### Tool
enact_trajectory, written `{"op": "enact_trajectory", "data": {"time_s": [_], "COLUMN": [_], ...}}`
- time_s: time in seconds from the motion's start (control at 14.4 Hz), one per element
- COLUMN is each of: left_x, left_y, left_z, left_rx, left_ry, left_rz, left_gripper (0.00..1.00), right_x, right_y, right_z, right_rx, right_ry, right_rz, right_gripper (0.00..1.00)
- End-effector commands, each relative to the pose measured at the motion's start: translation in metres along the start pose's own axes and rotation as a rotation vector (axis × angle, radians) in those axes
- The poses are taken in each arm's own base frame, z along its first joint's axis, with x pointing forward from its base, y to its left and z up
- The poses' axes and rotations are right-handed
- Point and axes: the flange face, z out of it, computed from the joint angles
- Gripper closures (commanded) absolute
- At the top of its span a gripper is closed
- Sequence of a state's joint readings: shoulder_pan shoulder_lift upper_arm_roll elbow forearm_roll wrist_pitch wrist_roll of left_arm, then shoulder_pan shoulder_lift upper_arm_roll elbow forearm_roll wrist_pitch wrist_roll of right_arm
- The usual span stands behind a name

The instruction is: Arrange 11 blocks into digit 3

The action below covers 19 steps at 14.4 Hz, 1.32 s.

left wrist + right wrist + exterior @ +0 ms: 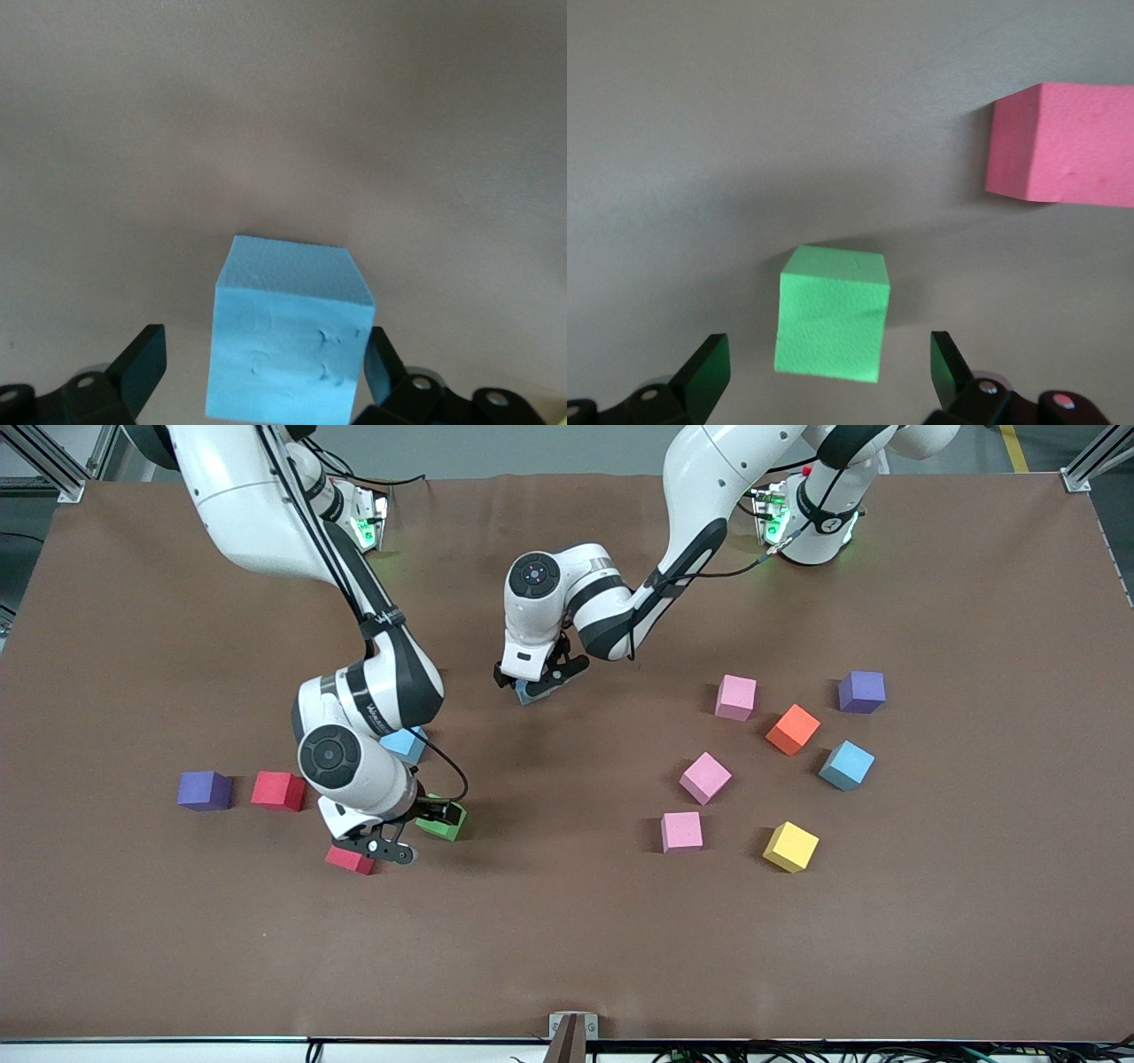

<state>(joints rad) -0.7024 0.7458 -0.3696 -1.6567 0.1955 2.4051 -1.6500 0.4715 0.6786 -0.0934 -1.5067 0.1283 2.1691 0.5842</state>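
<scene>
The left gripper [538, 688] hangs low over the middle of the brown table [567, 957], toward the edge where the robot bases stand. Its jaws stand apart, with a light blue cube [288, 341] between them; one pad [381, 367] sits just at the cube's side, while the other finger is a little clear of it. The cube is turned slightly askew to the jaws, one corner edge angled toward the wrist camera. It rests on the table.

The right gripper [400, 834] is low over the table toward the right arm's end, jaws open and not touching anything. A green cube [831, 324] lies on the table below its fingers [707, 370], clear of both, sitting nearly square to them with a slight twist. Cubes have no long axis.

Near it lie a red cube [349, 859], another red cube [278, 790], a purple cube [205, 790] and a second light blue cube [406, 744].

Toward the left arm's end, scattered apart, lie three pink cubes [704, 778], an orange cube [793, 729], a yellow cube [790, 847], a third light blue cube [846, 765] and another purple cube [861, 692].
</scene>
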Motion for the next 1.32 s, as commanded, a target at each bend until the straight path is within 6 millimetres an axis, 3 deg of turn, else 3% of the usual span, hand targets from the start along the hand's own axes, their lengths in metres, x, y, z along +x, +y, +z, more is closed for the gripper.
{"op": "enact_trajectory", "data": {"time_s": [0.0, 0.14, 0.28, 0.49, 0.69, 0.83, 1.25], "left_x": [-0.002, -0.006, -0.010, -0.014, -0.026, -0.036, -0.040], "left_y": [0.002, -0.005, -0.021, -0.045, -0.062, -0.068, -0.068], "left_z": [0.007, 0.008, -0.004, -0.019, -0.016, -0.011, 0.004], "left_rx": [-0.016, 0.007, 0.033, 0.063, 0.094, 0.102, 0.065], "left_ry": [0.063, 0.074, 0.087, 0.104, 0.096, 0.084, 0.078], "left_rz": [0.102, 0.226, 0.371, 0.514, 0.609, 0.633, 0.645], "left_gripper": [0.54, 0.79, 0.88, 0.88, 0.88, 0.87, 0.83], "right_x": [0.002, 0.001, -0.001, -0.003, -0.003, -0.003, 0.001], "right_y": [-0.005, -0.005, -0.009, -0.009, -0.008, -0.007, -0.002], "right_z": [0.010, 0.025, 0.034, 0.049, 0.058, 0.060, 0.055], "right_rx": [-0.002, -0.016, -0.011, -0.020, -0.031, -0.033, -0.029], "right_ry": [0.001, -0.011, -0.006, -0.014, -0.021, -0.023, -0.020], "right_rz": [0.019, 0.006, 0.008, 0.012, 0.005, 0.002, 0.008], "right_gripper": [0.00, 0.00, 0.00, 0.00, 0.07, 0.23, 0.59]}}
